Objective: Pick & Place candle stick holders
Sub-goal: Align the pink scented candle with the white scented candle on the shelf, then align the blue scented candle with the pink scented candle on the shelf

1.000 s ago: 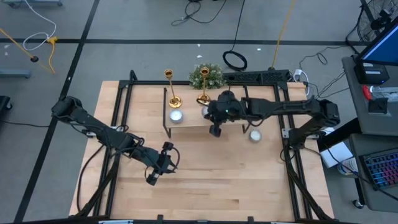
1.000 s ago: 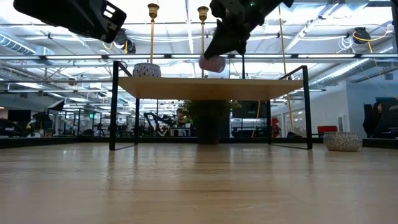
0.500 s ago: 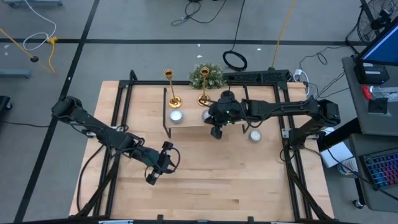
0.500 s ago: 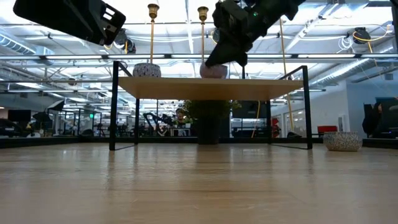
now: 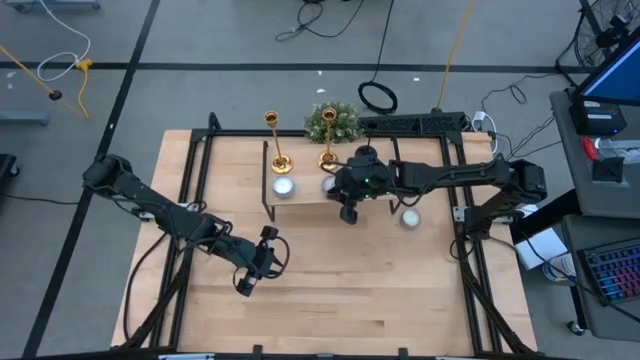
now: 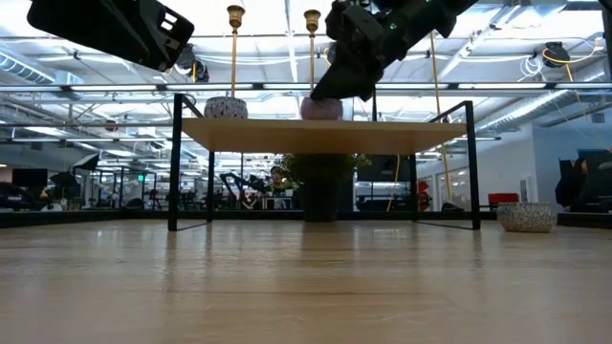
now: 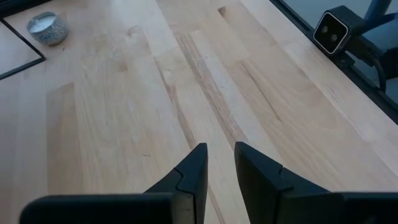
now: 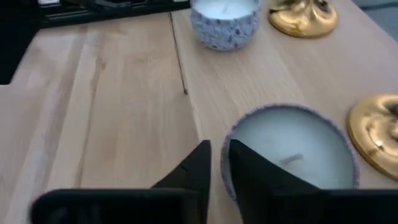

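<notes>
Now candle set on shelf, right fingers loosening

I see a small bushy plant at the table's far edge. Three speckled candle jars: two on the raised shelf, another on the table just right of the shelf.

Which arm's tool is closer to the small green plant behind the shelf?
Right. The right tool is over the raised shelf, just in front of the green plant; the left tool hovers far away over the front table area.
</notes>
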Robot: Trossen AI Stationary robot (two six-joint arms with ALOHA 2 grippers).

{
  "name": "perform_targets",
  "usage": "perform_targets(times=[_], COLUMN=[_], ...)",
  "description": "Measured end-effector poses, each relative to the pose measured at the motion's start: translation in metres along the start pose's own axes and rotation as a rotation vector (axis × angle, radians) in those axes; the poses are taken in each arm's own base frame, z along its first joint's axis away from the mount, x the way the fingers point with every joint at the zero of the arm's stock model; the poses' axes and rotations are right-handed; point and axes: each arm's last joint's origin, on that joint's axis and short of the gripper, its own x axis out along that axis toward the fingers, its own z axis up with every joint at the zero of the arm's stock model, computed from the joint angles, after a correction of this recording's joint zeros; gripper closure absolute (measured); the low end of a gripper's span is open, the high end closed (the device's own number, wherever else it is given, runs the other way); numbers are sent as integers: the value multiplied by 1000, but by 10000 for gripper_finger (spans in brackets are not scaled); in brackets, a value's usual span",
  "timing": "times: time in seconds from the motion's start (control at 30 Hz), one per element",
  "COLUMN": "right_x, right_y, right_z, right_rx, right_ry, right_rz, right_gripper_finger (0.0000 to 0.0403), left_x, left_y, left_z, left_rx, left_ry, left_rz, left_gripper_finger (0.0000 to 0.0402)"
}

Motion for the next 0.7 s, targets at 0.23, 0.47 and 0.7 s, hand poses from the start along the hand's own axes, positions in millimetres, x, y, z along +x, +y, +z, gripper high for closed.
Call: perform_targets(times=[0.23, 0.47, 0.7], right_x=[-1, -23, -80], right_y=[0, 2, 21], right_z=[5, 16, 12], right_rx=[-35, -80, -134], right_ry=[-45, -127, -50], right_rz=[0, 1, 48], right_gripper_finger=[266, 248, 260], left_x=[0, -1, -3], left_y=[0, 1, 2], left_z=[0, 1, 3], left_rx=[0, -2, -21], left_ry=[0, -8, -23], left_rz=[0, 22, 48], left_gripper_finger=[314, 314, 314])
